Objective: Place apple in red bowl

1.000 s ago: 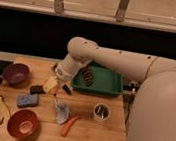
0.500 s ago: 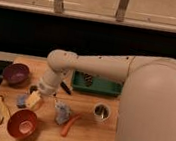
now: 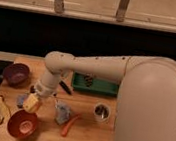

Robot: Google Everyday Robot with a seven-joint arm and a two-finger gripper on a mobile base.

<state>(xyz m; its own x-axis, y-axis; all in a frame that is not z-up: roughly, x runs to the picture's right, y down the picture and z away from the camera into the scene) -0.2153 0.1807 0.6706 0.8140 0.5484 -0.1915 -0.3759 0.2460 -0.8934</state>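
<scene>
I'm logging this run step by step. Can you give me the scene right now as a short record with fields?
pincer: low over the table's front left, just above the red bowl's far rim
apple: at the pincer's tip, above the table, not yet in the bowl
red bowl: front left, nothing inside
purple bowl: back left
carrot: lying right of the red bowl
metal cup: right of the carrot
green tray: at the back
banana: left edge

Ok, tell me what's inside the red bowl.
The red bowl shows only its glossy inside. The apple is just above its rim at the gripper, not in it.
</scene>
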